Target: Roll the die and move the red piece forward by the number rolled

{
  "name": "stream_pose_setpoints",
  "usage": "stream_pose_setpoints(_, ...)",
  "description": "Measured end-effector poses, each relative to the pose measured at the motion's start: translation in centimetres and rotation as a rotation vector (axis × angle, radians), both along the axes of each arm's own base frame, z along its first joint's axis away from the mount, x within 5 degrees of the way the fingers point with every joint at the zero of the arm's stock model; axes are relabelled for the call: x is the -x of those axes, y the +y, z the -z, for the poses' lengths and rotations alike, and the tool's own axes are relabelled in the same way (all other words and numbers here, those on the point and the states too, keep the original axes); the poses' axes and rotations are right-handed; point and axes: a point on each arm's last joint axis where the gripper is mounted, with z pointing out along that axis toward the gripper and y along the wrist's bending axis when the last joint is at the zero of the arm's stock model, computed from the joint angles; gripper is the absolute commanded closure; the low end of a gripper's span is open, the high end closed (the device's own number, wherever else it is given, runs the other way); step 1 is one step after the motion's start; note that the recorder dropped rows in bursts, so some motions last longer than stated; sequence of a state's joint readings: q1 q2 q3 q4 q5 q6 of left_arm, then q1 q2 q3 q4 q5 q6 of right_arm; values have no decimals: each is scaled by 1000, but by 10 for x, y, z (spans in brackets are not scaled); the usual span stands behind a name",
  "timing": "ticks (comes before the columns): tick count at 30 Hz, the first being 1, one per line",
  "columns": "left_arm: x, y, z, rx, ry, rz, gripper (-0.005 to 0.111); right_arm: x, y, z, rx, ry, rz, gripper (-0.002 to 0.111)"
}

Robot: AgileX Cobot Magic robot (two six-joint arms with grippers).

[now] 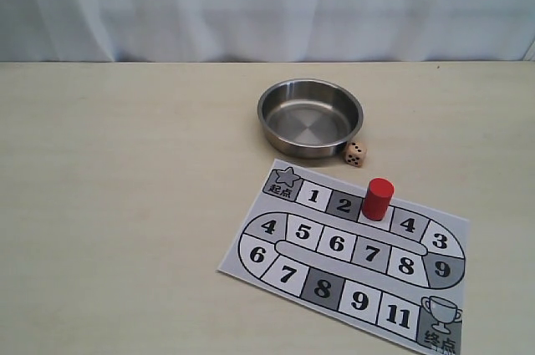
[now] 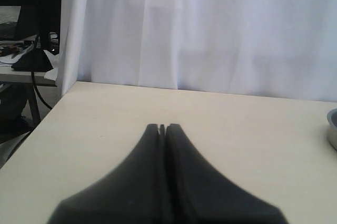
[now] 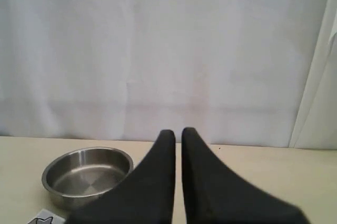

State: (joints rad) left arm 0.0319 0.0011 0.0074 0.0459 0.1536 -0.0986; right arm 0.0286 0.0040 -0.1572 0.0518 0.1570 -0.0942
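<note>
Left claw (image 2: 162, 127): fingers pressed together, holding nothing, over bare table (image 2: 105, 129). Right claw (image 3: 178, 132): fingers a narrow slit apart, also holding nothing. Bowl (image 3: 58, 190) sat ahead of the right claw and off to one side, with a corner of the board (image 3: 45, 217) nearer to the claw than the bowl. Neither claw showed in the exterior view, so both were clear of die and piece. Die (image 1: 355, 154) was touching the bowl's outer wall, just off the board's edge; pips too small to count. Red piece (image 1: 378, 198) stood upright on the board, on the square between 2 and 4.
</note>
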Motion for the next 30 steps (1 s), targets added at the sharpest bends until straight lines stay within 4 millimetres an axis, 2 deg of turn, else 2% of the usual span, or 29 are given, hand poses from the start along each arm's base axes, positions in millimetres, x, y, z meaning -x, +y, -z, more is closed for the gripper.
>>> stream_pose_setpoints(10, 0, 0, 0, 0, 0, 0, 107, -10, 0, 41, 10, 58, 5, 104)
stream_pose_setpoints(26, 0, 0, 0, 0, 0, 0, 107, -10, 0, 51, 21, 148, 0, 104)
stream_pose_setpoints(30, 0, 0, 0, 0, 0, 0, 107, -10, -1, 52, 83, 155, 10, 104)
